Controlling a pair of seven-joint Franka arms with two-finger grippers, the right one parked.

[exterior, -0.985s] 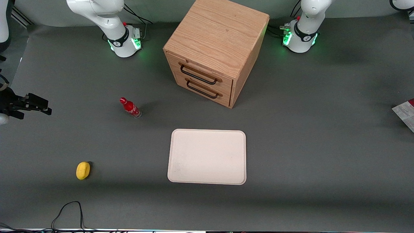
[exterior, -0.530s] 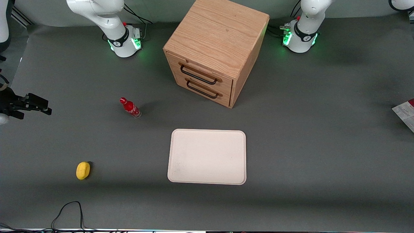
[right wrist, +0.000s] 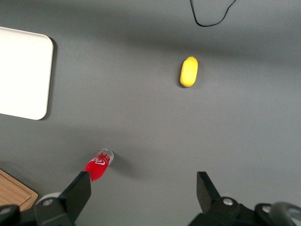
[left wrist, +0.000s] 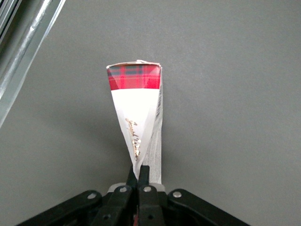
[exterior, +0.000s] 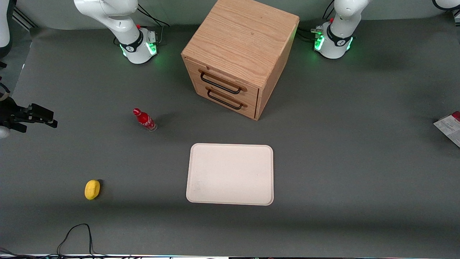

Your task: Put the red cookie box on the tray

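Observation:
My left gripper (left wrist: 139, 175) is shut on one thin end of the red cookie box (left wrist: 136, 113), which stretches away from the fingers above the grey table; its outer end is red plaid, the rest whitish. In the front view only a corner of the box (exterior: 450, 126) shows at the working arm's end of the table, and the gripper itself is out of that view. The cream-white tray (exterior: 230, 174) lies flat and bare mid-table, nearer to the front camera than the cabinet, well apart from the box.
A wooden drawer cabinet (exterior: 240, 46) with two black handles stands between the arm bases. A small red bottle (exterior: 144, 119) and a yellow oval object (exterior: 92, 189) sit toward the parked arm's end. A black cable (exterior: 75, 233) loops at the near edge.
The visible corner of the cookie box has shifted very slightly in the front view. Nothing else has moved.

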